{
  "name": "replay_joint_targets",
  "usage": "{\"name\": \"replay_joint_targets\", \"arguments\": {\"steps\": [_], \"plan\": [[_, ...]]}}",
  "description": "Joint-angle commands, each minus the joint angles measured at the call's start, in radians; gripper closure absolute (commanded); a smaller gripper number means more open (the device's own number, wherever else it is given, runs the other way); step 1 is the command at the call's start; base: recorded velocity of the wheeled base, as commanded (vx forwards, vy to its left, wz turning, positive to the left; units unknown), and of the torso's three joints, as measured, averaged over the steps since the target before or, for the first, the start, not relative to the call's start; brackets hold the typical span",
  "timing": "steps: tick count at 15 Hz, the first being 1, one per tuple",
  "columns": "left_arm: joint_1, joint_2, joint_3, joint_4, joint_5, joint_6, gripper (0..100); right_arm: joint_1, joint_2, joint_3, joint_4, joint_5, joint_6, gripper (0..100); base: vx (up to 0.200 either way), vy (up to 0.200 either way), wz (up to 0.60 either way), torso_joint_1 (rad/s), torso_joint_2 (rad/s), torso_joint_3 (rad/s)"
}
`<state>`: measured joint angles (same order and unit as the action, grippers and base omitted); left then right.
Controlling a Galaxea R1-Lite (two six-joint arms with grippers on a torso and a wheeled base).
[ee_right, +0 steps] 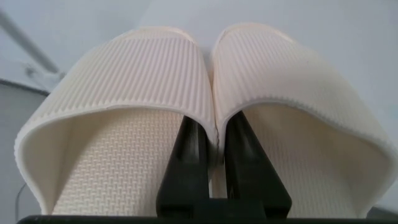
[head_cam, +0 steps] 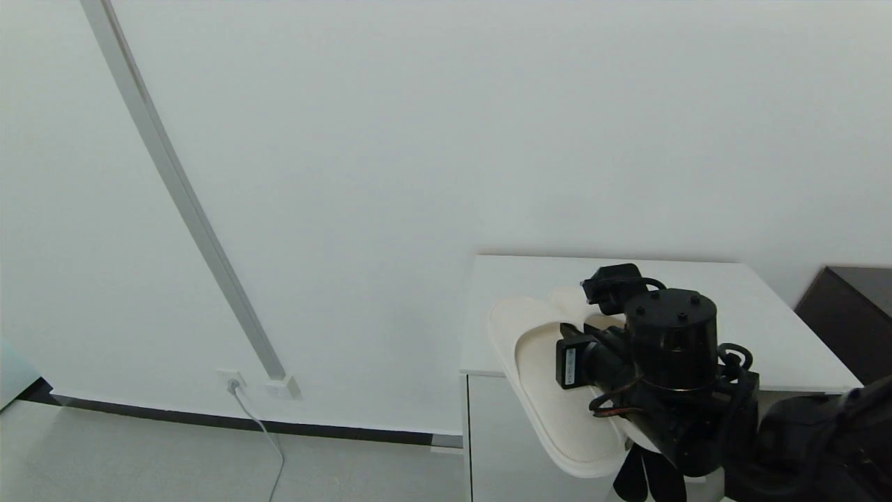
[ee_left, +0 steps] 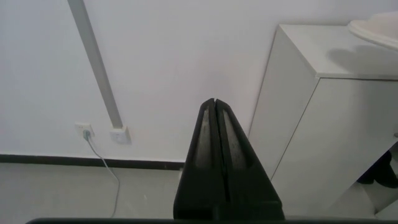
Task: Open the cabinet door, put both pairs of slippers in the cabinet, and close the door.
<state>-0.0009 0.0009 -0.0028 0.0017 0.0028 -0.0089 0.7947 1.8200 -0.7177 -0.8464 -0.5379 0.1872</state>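
Right tool [ee_right: 215, 134] is clamped on a cream pair of slippers [ee_right: 155, 93], its two dark fingers [ee_right: 186, 155] pinching the inner edges of both slippers together, one slipper on each side. In the head view the pair of slippers [head_cam: 550, 397] hangs at the front left corner of the white cabinet [head_cam: 766, 328]. The toes lie over the top and the heels stick out past the front edge. Whether the soles touch the top cannot be told. Below them the cabinet door [head_cam: 491, 439] looks shut, flush with the front.

Left tool [ee_left: 214, 124] is low and to the left of the cabinet, well apart from it. Its fingers are pressed together with nothing between them, and it points toward the wall [ee_left: 186, 50].

On that wall a grey cable duct [head_cam: 174, 181] slants down to a socket [head_cam: 231, 381]. A plug sits in the socket and its cord [head_cam: 268, 436] trails onto the floor [head_cam: 139, 453]. A dark piece of furniture [head_cam: 854, 314] stands just beside the cabinet on the right.
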Motion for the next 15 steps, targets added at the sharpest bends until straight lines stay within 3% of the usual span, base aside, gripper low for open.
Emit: {"name": "replay_joint_targets", "arguments": {"steps": [1, 2, 12, 15], "plan": [[0.001, 0.001, 0.000, 0.000, 0.000, 0.000, 100, 0.014, -0.031, 0.012, -0.002, -0.002, 0.000, 100, 0.000, 0.000, 0.00, 0.000, 0.00, 0.000], [0.001, 0.001, 0.000, 0.000, 0.000, 0.000, 100, 0.018, -0.022, 0.010, -0.003, -0.002, 0.000, 100, 0.000, 0.000, 0.00, 0.000, 0.00, 0.000], [0.001, 0.001, 0.000, 0.000, 0.000, 0.000, 100, 0.037, -0.021, 0.020, -0.003, -0.004, 0.000, 100, -0.200, 0.000, 0.00, 0.001, 0.00, 0.003], [0.001, 0.001, 0.000, 0.000, -0.001, 0.000, 100, 0.040, -0.015, 0.023, -0.003, -0.004, 0.000, 100, 0.000, 0.000, 0.00, 0.000, 0.00, 0.000]]}}
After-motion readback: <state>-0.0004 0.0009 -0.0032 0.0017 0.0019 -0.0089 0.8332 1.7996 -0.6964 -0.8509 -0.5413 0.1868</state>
